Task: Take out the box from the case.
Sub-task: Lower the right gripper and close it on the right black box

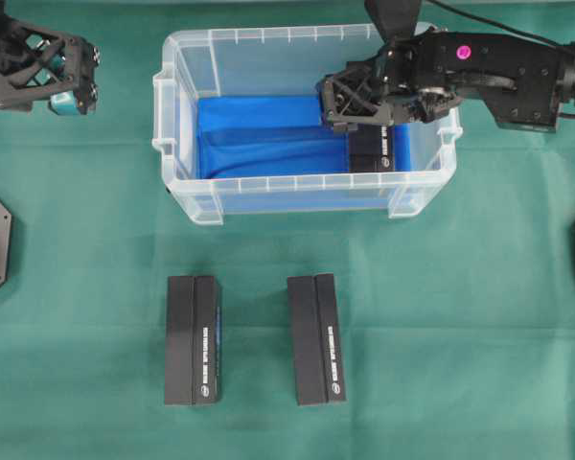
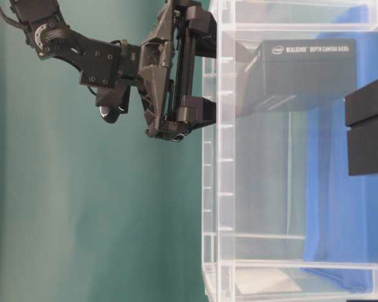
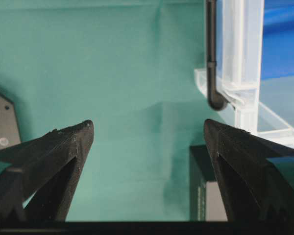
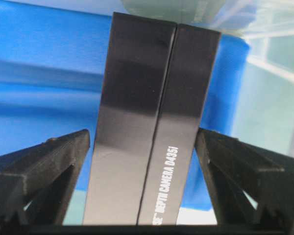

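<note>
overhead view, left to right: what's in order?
Left tool → case → box inside the case, with the right tool open above it. In front, on the cloth: left box → right box.

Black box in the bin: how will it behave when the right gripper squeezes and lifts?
The box looks like rigid cardboard with flat sides, so probably stiff. Its glossy sheen suggests some slip. The right gripper straddles it, jaws open; long and narrow, it may tilt.
</note>
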You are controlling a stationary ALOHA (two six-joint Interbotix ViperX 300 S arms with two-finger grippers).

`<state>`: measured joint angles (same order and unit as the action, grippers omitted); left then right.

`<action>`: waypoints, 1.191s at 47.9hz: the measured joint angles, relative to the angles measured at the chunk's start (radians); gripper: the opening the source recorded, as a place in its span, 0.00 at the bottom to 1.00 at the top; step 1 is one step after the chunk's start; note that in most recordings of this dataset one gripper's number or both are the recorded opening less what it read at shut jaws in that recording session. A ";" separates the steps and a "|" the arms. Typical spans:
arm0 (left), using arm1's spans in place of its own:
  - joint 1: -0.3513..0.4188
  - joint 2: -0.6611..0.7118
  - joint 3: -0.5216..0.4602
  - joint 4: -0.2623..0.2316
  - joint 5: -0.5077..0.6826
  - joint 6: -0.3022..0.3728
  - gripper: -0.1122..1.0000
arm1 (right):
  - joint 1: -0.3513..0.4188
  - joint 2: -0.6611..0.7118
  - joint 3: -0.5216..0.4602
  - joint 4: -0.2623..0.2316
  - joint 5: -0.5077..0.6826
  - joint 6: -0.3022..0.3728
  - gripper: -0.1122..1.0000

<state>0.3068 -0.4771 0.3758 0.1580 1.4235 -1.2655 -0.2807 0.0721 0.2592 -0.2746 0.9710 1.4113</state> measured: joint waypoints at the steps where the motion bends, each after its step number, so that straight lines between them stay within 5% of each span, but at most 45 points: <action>1: 0.000 0.000 0.000 0.000 0.000 0.000 0.93 | 0.000 0.000 0.002 0.002 -0.003 0.002 0.92; 22: 0.000 0.000 0.005 -0.002 0.000 0.000 0.93 | -0.005 0.006 0.011 0.003 -0.009 0.005 0.90; 29: 0.000 0.000 0.003 0.000 0.000 0.000 0.93 | -0.005 0.006 0.011 0.003 -0.003 0.026 0.69; 57: -0.002 -0.002 0.003 0.000 0.000 0.000 0.93 | -0.006 0.012 -0.017 -0.012 0.025 0.038 0.69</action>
<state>0.3053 -0.4786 0.3789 0.1580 1.4235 -1.2655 -0.2869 0.0844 0.2424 -0.2869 0.9956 1.4496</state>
